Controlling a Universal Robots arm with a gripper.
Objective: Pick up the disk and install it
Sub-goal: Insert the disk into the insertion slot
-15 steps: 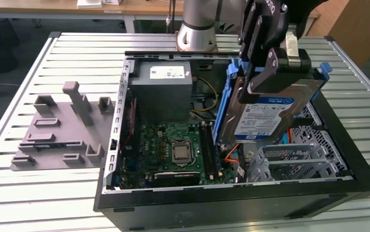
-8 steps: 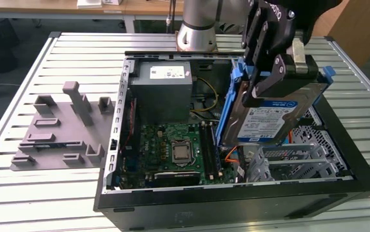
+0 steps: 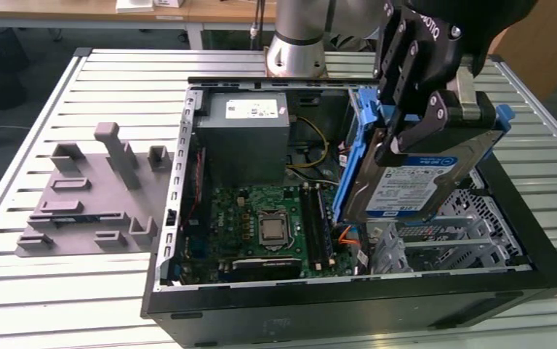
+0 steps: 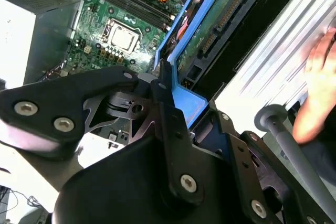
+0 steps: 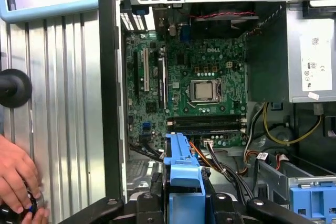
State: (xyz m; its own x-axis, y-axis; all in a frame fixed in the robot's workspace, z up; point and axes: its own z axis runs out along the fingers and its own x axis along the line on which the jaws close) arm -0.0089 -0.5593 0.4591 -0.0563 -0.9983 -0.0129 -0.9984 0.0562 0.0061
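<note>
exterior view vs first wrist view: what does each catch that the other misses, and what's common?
Exterior view adds: the claw shut on the flat silver-metal disk, blue-and-white label facing out, tilted over the open black computer case; a grey moulded fixture plate at the exterior view's left. First wrist view adds: a person's hand beside the case. Shared: green motherboard, grey power-supply box with white sticker, the disk's blue plastic carrier frame.

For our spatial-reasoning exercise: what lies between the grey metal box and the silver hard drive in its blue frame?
In the exterior view, thin yellow cables lie between the grey metal box and the blue-framed silver hard drive.
</note>
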